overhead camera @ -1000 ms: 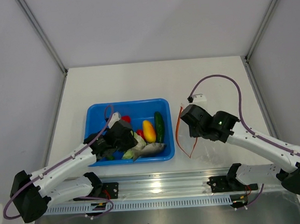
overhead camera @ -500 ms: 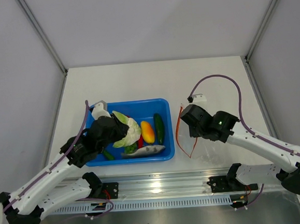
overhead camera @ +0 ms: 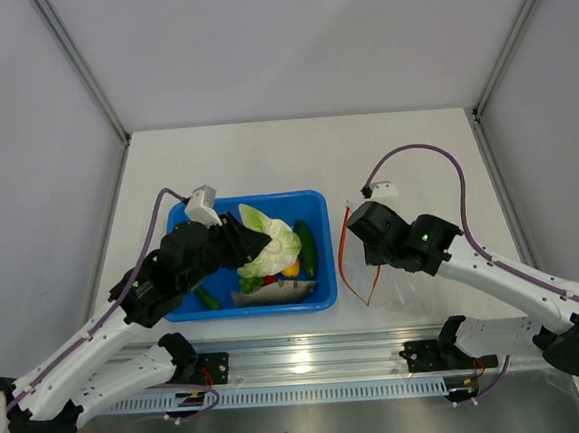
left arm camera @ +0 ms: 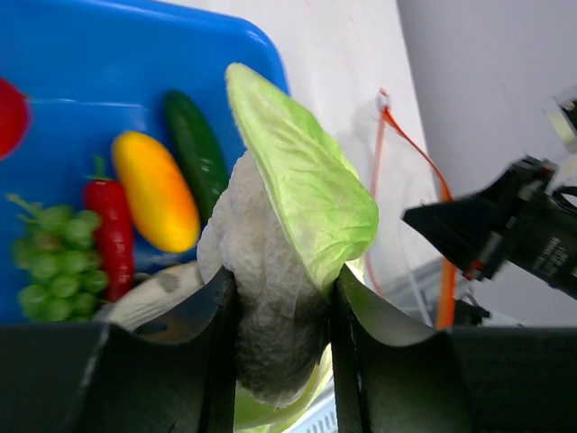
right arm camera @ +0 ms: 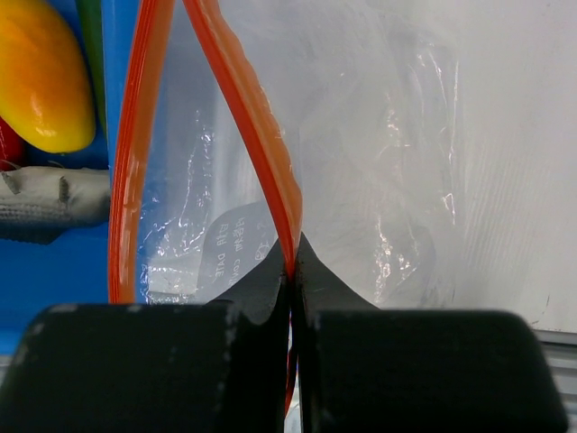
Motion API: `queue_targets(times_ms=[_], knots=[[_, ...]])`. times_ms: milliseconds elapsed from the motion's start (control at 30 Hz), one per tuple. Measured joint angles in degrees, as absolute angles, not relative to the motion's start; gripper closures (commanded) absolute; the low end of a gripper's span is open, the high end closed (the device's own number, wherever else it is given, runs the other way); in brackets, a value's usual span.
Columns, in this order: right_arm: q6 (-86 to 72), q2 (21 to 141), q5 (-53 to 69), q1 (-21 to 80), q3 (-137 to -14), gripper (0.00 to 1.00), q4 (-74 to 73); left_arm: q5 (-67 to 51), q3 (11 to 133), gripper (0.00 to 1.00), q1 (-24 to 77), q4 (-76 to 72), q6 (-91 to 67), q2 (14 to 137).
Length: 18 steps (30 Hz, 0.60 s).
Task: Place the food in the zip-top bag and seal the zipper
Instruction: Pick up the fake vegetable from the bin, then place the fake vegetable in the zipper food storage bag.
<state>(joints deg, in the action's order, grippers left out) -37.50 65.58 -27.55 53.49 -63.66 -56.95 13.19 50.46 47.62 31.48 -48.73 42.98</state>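
My left gripper (overhead camera: 255, 245) (left arm camera: 281, 298) is shut on the white cauliflower (overhead camera: 272, 244) (left arm camera: 270, 280) with its green leaf, held above the blue tray (overhead camera: 195, 210). Under it in the tray lie the mango (left arm camera: 155, 191), cucumber (overhead camera: 308, 247) (left arm camera: 195, 150), red chili (left arm camera: 112, 231), green grapes (left arm camera: 56, 263) and grey fish (overhead camera: 276, 294). To the tray's right, the clear zip-top bag (overhead camera: 400, 288) (right arm camera: 361, 171) stands with its mouth open. My right gripper (overhead camera: 365, 239) (right arm camera: 292, 263) is shut on one side of its orange zipper (overhead camera: 345, 257) (right arm camera: 257, 126).
The tray's right wall (overhead camera: 327, 254) lies between the lifted cauliflower and the bag's mouth. A metal rail (overhead camera: 311, 360) runs along the near edge. A small white camera block (overhead camera: 384, 187) is mounted on the right gripper.
The left arm has lifted the cauliflower out of the tray and holds it above the tray. The right arm and bag have stayed put.
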Motion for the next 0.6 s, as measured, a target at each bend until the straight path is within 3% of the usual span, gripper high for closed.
queue_targets(times_ms=[267,600], knots=[[-37.52,66.26,-26.96,53.49,-63.66,1.0,-55.96,0.8,50.46,1.0,47.79,22.41,-52.8,49.69],[-37.52,66.65,-26.46,53.49,-63.68,1.0,-55.05,-5.45,51.59,0.99,51.68,15.42,-56.71,57.25]])
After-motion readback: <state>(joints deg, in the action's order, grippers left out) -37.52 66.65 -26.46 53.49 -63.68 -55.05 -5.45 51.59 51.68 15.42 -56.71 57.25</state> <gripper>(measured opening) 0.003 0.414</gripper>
